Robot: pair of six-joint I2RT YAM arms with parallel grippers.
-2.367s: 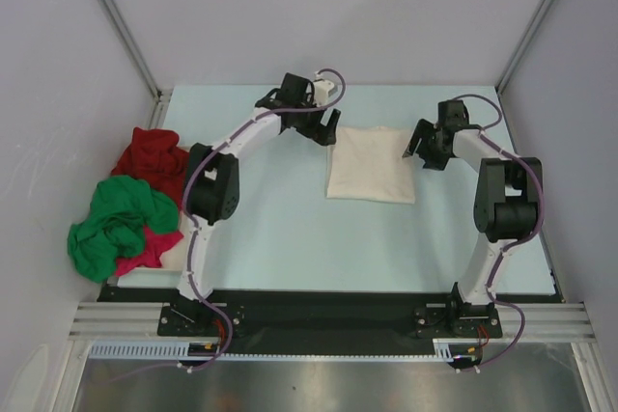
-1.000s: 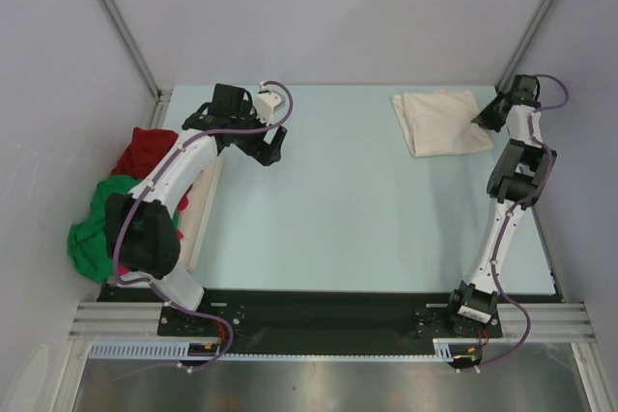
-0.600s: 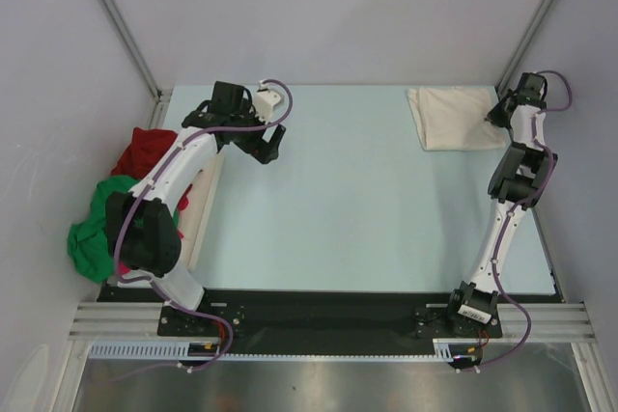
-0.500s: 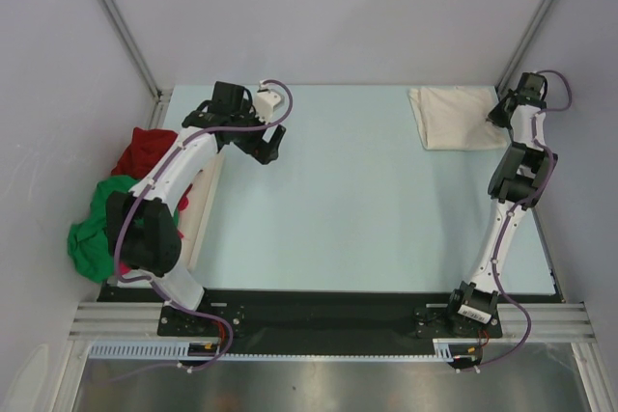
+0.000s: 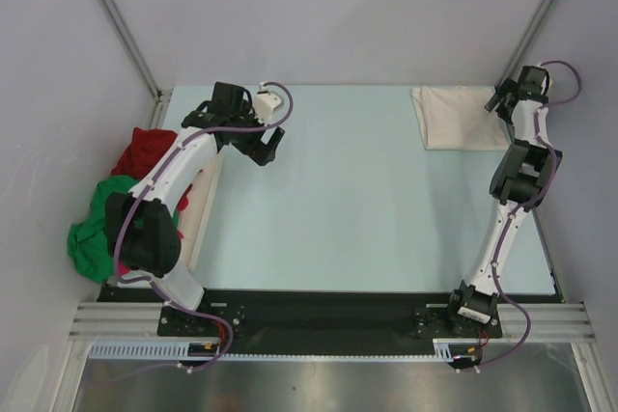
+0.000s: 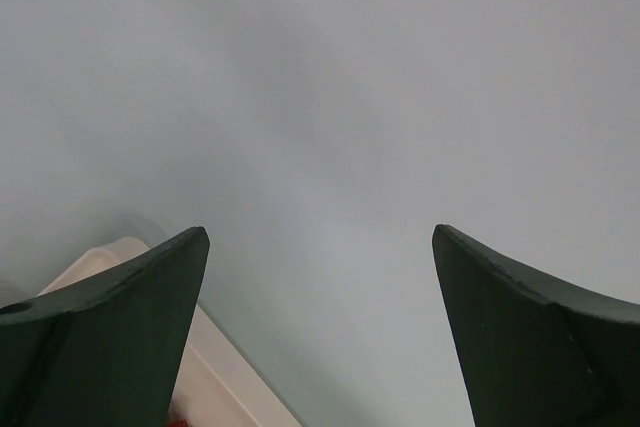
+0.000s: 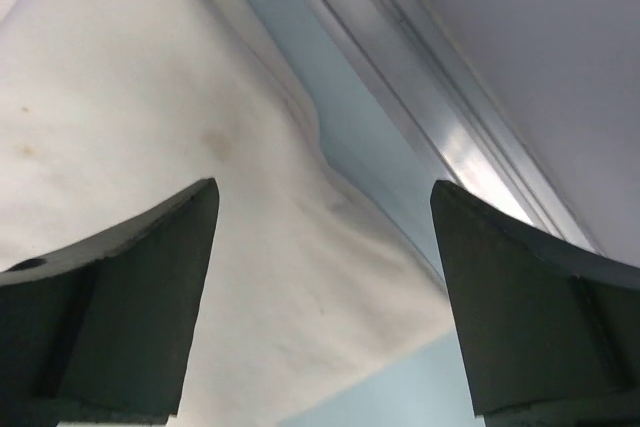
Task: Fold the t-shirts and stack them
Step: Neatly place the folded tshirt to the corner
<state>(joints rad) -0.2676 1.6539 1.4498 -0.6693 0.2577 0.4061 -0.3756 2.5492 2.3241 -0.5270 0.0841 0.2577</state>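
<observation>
Pale blue table (image 5: 367,209): left pincer (image 6: 320,234) gapes empty, right pincer (image 7: 325,185) gapes empty over the cream-white t-shirt (image 5: 456,118).

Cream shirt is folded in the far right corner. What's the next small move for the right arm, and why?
Probably lift the right gripper straight up, then draw it back toward its base. Its jaws stand open with nothing between them, and the folded cream t-shirt lies flat on the table just beneath them, so a low sideways move might drag the cloth and spoil the fold.

Bright, even, diffuse light; shadows faint; wrist views soft (dark fingers (image 6: 110,337) blurred); glare on the rail (image 7: 480,172).
</observation>
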